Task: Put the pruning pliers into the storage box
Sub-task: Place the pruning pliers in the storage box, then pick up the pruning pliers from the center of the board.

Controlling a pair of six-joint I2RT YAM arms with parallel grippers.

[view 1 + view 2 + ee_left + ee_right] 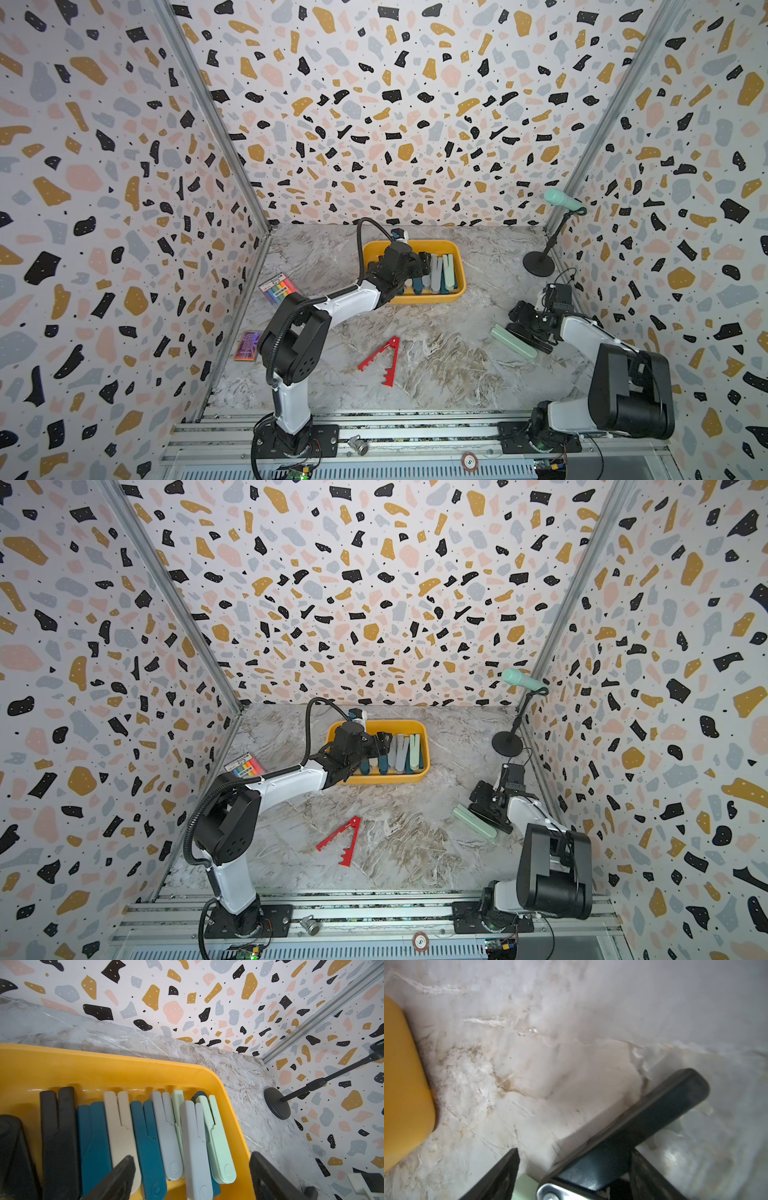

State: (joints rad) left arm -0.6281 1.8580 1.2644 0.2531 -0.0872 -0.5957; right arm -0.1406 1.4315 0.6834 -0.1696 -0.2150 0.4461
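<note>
Teal, black, beige, grey and mint pruning pliers [145,1136] are laid side by side in the storage box [419,299], which is set at the far middle of the marble table [436,365]. Three pairs are left outside it: the red pair [380,359] near the middle, and the mint-green pair [513,341] and black pair [643,1122] just beside each other at the right. The left gripper [191,1155] is held over the filled row, released and empty. The right gripper [574,1150] is spread around the black pair, with a gap seen at one finger. A pickup is judged to be in hand; closing, lifting and carrying to the box are called for next.
</note>
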